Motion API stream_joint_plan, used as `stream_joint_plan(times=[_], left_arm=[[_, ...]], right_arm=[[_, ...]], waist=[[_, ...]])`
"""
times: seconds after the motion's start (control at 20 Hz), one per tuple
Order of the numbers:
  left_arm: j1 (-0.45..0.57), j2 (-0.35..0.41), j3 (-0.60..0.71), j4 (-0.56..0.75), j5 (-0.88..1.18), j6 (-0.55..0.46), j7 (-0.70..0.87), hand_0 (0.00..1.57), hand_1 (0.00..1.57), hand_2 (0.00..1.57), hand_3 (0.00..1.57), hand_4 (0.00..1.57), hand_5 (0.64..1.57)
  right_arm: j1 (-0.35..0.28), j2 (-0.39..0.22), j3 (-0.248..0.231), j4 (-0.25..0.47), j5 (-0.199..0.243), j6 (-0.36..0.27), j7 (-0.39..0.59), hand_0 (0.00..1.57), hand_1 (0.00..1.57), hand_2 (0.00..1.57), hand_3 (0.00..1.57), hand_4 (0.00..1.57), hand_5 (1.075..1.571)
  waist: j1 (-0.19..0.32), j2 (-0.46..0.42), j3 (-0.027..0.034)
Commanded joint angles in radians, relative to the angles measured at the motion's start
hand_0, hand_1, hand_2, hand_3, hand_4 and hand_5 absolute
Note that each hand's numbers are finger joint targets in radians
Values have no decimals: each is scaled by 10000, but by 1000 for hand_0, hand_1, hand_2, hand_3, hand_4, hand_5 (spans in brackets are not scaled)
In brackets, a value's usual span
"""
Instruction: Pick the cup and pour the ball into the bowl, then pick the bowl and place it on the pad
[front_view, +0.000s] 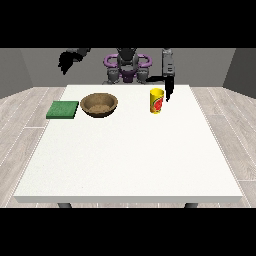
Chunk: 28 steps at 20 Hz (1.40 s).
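Cup-and-bowl work takes place on the white table (130, 160), the largest thing in view. At about 10 o'clock from its centre lies the green pad (63, 109); the wooden bowl (99, 104) is just beside it. The yellow cup (157, 101) stands upright at about 1 o'clock, with a red label I cannot read.

The hand at the view's right (170, 90) hangs just beside the cup, holding nothing; how its fingers lie I cannot tell. The hand at the view's left (65, 62) is raised, well apart. I judge the grasp should take the cup's side and keep it upright.

Bare test room — white table (130, 155), wood-plank floor (25, 107), grey walls (20, 70)
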Motion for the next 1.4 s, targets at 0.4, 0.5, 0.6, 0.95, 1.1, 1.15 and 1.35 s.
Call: stream_joint_plan(times=[0.4,0.5,0.6,0.95,1.1,1.15,1.35], left_arm=[[-1411,147,524,3773,47,-122,-1851,0,0,0,0,183,1423],[-1811,47,758,4599,66,110,-2669,0,0,0,0,253,1445],[-1783,81,749,5039,-24,140,-3102,0,0,0,0,645,1535],[-2023,538,1107,6091,-818,2066,-4059,1265,1265,1571,1571,1335,1483],[-2123,258,838,6333,-1089,2512,-3919,1284,1284,1571,1571,1381,1449],[-1842,152,580,6216,-1294,2535,-3946,1286,1286,1571,1571,1391,1447],[-2137,162,-260,5984,-2269,3367,-2295,1267,1267,1571,1571,1401,1432]], right_arm=[[67,-175,-518,1944,44,750,-1563,0,0,0,0,675,1564],[-381,-676,-650,1450,-403,979,-621,0,0,0,0,671,1562],[-597,-712,-909,1932,-471,983,-990,0,0,0,0,681,1566],[-673,-1624,-1474,947,-1630,1940,-330,0,0,0,74,642,1568],[-550,-1745,-1782,1552,-1887,2116,-292,0,0,0,166,637,1566],[-885,-2320,-2332,1956,-2283,2235,31,0,0,0,149,631,1565],[-430,-2179,-1939,2215,-1945,1952,832,0,0,0,293,636,1567]], waist=[[-15,-139,2],[-324,128,-2],[-97,222,0],[-1337,871,-4],[-1046,482,1],[-823,220,3],[-510,-1453,8]])
